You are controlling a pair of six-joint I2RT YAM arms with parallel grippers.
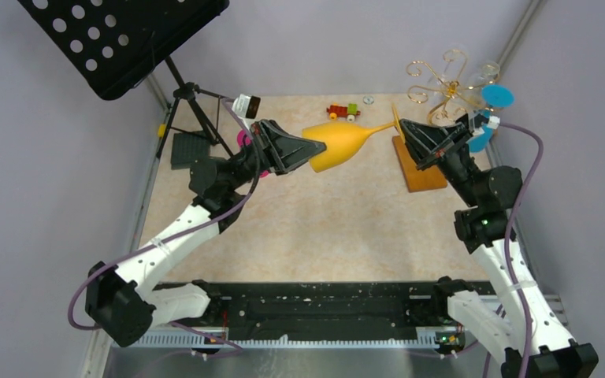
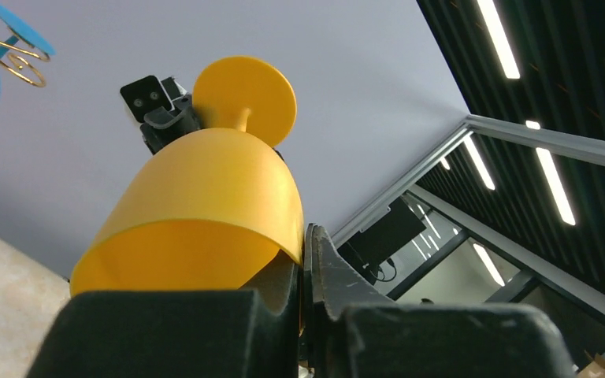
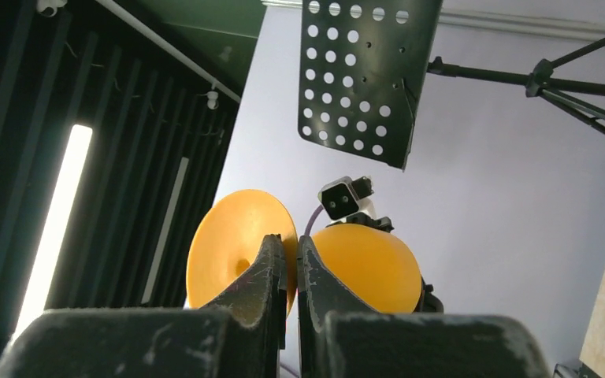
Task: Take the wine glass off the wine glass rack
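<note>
One yellow glass (image 1: 345,142) hangs level over open desk (image 1: 323,228): left gripper (image 1: 309,151) clamps its rim, right gripper (image 1: 403,130) pinches its foot beside the rack (image 1: 441,83).

Yellow-orange wine glass (image 1: 345,142), gold wire rack (image 1: 439,79), orange-brown base (image 1: 421,175), black hole-dotted music stand (image 1: 118,39)

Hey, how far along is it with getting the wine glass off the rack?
Done: the yellow wine glass is clear of the gold rack, held sideways above the table. In hand: left gripper jaws pinch its bowl rim, right gripper jaws its foot. Left: setting it down.
</note>
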